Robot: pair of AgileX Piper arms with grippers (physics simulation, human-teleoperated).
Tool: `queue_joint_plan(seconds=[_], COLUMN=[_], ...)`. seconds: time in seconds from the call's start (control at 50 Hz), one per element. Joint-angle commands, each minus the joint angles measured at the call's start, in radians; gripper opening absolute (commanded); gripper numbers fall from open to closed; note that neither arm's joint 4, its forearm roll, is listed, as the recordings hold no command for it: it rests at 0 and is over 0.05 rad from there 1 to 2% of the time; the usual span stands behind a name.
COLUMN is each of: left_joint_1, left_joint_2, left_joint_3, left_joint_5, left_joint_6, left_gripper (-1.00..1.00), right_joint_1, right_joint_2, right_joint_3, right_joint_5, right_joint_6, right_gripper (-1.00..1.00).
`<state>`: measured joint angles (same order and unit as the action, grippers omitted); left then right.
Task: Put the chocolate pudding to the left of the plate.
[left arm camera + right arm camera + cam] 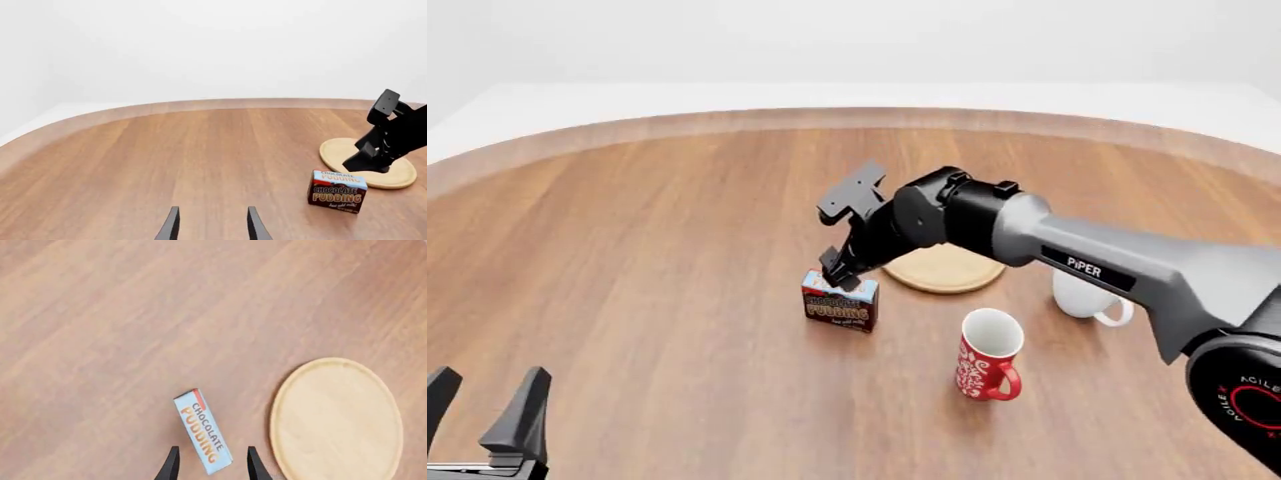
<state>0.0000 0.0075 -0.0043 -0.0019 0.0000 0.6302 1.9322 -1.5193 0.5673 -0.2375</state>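
Note:
The chocolate pudding is a small brown carton with a light blue top. It stands upright on the wooden table, just left of the plate, a flat tan wooden disc. My right gripper is open right above the carton. In the right wrist view the carton's top lies between the spread fingers of the right gripper, with gaps on both sides, and the plate is beside it. My left gripper is open and empty at the near left edge. The left wrist view shows the carton and plate.
A red patterned mug stands in front of the plate, nearer to me. A white mug stands to the plate's right, partly behind my right arm. The table's curved far edge runs across the back.

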Motion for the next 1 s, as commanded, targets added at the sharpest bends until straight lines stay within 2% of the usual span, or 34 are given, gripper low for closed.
queue_joint_plan(seconds=[0.02,0.12,0.56,1.0], left_joint_1=[0.0,0.0,0.0,0.0], left_joint_2=[0.0,0.0,0.0,0.0], left_joint_3=[0.0,0.0,0.0,0.0], left_joint_5=[0.0,0.0,0.0,0.0], left_joint_6=[0.0,0.0,0.0,0.0], left_gripper=[1.0,1.0,1.0,1.0], right_joint_1=[0.005,0.006,-0.027,-0.021], right_joint_2=[0.014,0.022,0.063,0.089], right_joint_3=[0.034,0.063,0.055,0.08], right_joint_5=[-0.036,-0.05,-0.063,-0.099], right_joint_6=[0.016,0.022,0.016,0.035], right_gripper=[1.0,1.0,1.0,1.0])
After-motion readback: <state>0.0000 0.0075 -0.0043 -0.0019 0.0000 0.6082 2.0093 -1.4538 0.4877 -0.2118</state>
